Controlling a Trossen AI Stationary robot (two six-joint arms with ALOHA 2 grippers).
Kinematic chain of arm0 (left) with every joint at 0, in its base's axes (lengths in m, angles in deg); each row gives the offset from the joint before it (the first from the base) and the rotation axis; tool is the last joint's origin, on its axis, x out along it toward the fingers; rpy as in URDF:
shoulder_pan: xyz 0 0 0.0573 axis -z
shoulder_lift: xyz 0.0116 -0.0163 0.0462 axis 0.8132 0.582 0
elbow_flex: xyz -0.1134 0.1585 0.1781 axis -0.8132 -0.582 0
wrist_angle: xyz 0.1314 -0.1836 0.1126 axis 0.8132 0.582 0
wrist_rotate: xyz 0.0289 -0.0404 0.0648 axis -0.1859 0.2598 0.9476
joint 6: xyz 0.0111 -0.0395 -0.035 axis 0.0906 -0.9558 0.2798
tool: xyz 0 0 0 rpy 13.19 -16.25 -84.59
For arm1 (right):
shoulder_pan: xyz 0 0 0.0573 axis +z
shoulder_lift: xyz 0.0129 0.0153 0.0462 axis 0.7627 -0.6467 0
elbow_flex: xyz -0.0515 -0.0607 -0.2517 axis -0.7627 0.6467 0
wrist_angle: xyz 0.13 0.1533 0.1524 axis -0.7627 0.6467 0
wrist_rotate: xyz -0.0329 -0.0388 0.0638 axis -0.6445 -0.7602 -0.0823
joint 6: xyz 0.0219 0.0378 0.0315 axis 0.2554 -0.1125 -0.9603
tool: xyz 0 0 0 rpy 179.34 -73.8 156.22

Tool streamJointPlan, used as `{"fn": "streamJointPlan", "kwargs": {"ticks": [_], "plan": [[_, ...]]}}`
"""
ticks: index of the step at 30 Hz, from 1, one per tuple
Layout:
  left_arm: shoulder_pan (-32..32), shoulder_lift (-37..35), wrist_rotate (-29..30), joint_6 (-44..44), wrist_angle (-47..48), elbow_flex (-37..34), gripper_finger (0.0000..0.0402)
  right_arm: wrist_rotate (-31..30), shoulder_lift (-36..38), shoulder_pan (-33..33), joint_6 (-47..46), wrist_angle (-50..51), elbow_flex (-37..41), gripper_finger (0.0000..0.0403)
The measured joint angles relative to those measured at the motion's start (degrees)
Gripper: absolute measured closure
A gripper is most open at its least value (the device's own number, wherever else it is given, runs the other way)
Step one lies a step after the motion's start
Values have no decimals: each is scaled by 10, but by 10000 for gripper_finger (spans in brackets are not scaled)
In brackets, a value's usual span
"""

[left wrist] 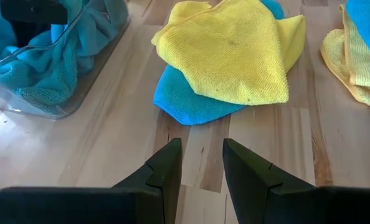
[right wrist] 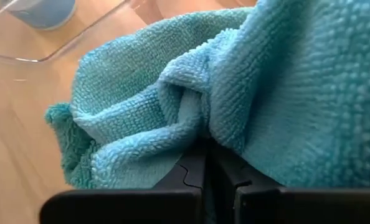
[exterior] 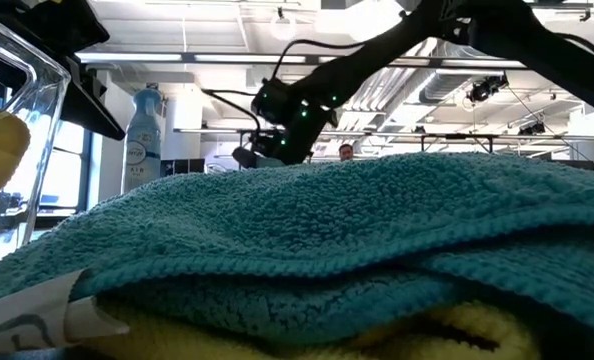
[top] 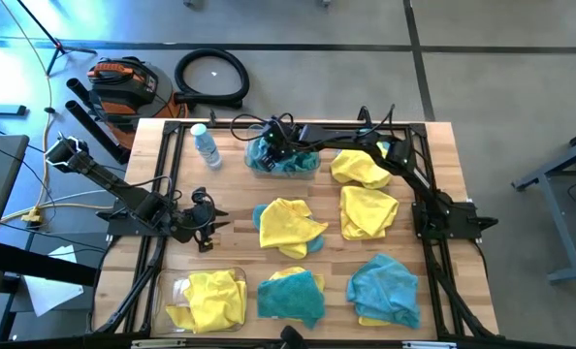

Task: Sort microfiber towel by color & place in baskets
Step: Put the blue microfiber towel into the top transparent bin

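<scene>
I see right gripper (right wrist: 207,163) pinched tight on a teal towel (right wrist: 247,93), over the clear basket (top: 280,163) at the worktop's far edge | left gripper (left wrist: 202,163) part open, holding nothing, above bare wood near the left edge | second basket (top: 208,301) with yellow towels at the near left corner
</scene>
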Motion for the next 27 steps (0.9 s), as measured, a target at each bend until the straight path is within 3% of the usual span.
{"fn": "streamJointPlan", "kwargs": {"ticks": [11,22,27], "plan": [[0,0,0,0,0,0,296,4,0,1,-4,7,-6,333],[0,0,0,0,0,0,296,8,-1,11,43,230,-195,315],[0,0,-2,0,1,0,296,-9,0,31,56,280,-244,315]]}}
